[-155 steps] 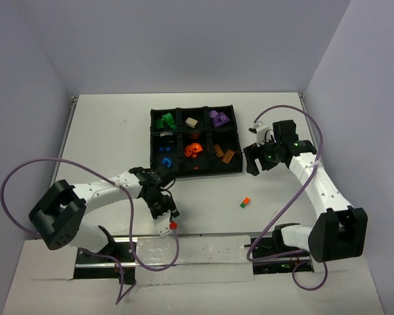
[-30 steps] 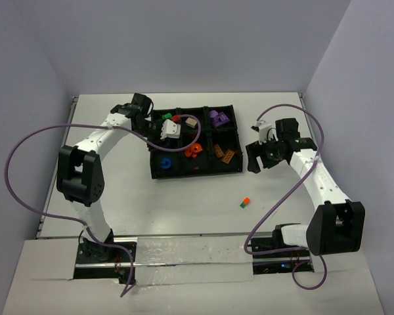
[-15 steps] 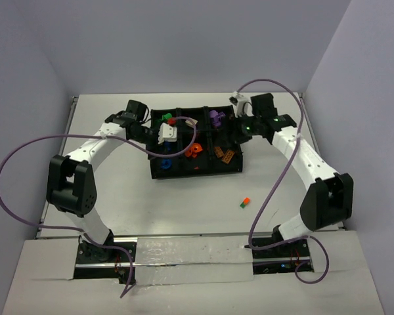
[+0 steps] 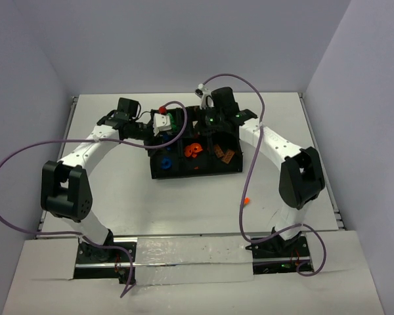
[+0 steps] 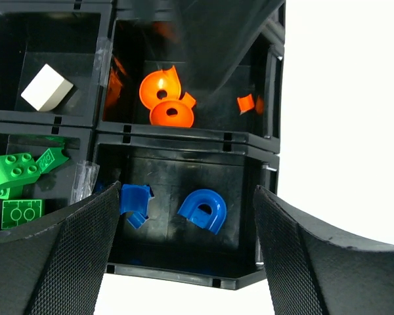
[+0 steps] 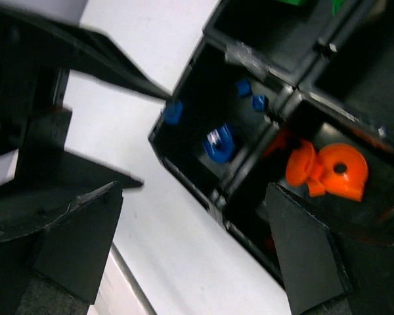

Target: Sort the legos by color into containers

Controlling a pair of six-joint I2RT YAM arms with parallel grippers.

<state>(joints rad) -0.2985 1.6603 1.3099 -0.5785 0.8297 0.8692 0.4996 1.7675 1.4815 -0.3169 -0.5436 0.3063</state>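
The black tray (image 4: 231, 167) holds the containers, with legos sorted inside. Blue pieces (image 5: 203, 210) lie in the front-left compartment, orange ones (image 5: 163, 100) in the front-middle, brown ones (image 4: 226, 155) at the front right. Green bricks (image 5: 16, 174) and a pale tan block (image 5: 47, 87) sit in the back row. My left gripper (image 4: 164, 125) hovers open over the tray's left side, its jaws (image 5: 187, 190) framing the blue compartment, nothing between them. My right gripper (image 4: 199, 126) hangs open and unladen over the back middle, its fingers (image 6: 72, 249) spread wide. The right wrist view shows blue pieces (image 6: 218, 143) and orange pieces (image 6: 328, 169).
One small orange lego (image 4: 247, 199) lies on the white table in front of the tray's right corner, partly crossed by the right arm's purple cable (image 4: 248, 190). Both arms reach over the tray and stand close together. Grey walls close the table at the back and sides.
The right arm has swung from the tray's right side leftward over its back row. The left gripper has moved well back, and its jaws have spread wider.
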